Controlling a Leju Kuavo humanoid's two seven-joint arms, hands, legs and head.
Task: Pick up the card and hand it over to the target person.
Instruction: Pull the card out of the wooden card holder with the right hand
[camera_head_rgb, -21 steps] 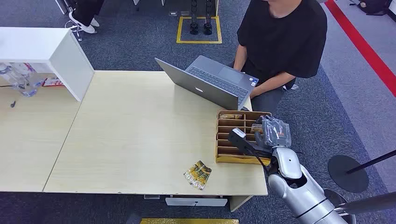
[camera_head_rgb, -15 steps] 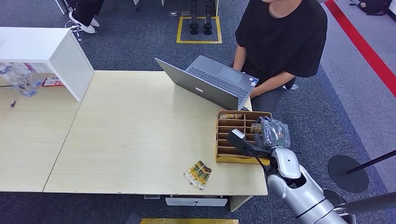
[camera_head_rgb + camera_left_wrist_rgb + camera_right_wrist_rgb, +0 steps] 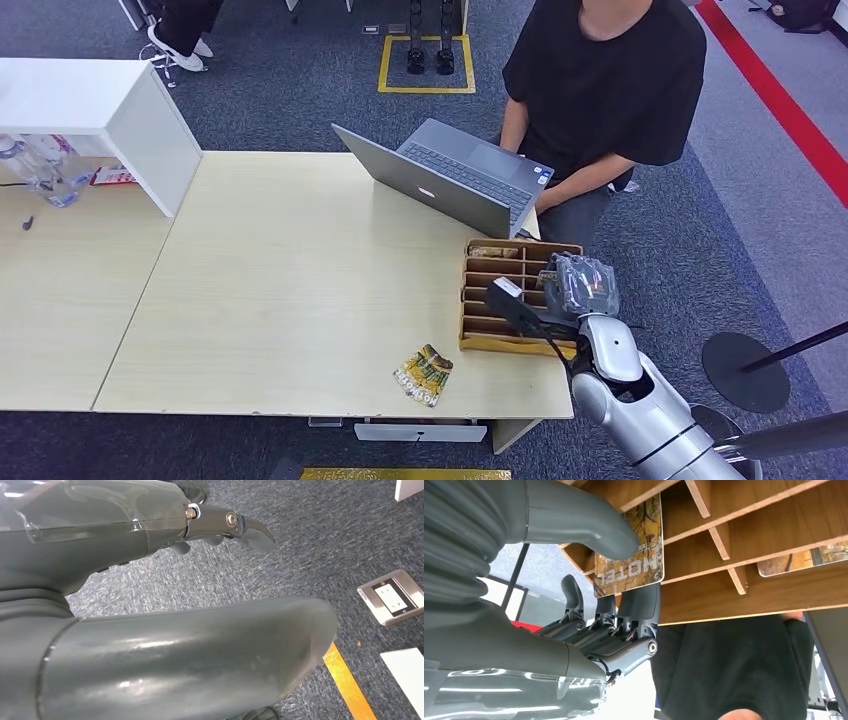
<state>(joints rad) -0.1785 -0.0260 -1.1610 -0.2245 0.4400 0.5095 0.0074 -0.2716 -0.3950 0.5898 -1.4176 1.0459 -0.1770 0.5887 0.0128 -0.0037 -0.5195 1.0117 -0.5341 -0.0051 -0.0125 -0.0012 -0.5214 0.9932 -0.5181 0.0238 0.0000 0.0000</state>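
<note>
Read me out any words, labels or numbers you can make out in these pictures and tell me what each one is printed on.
"MOTEL": on the card that the right hand pinches at the wooden organizer; it shows upside down in the right wrist view.
Print on the cards lying on the table: too small to read.
Print on the other card in the organizer: unreadable.
Red-and-white label by the white shelf: too blurred.

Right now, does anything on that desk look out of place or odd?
Yes: several overlapping cards lie loose and askew near the front edge of the desk, away from the wooden organizer where other cards sit in slots. Meanwhile the right hand pinches another card at the organizer.
</note>
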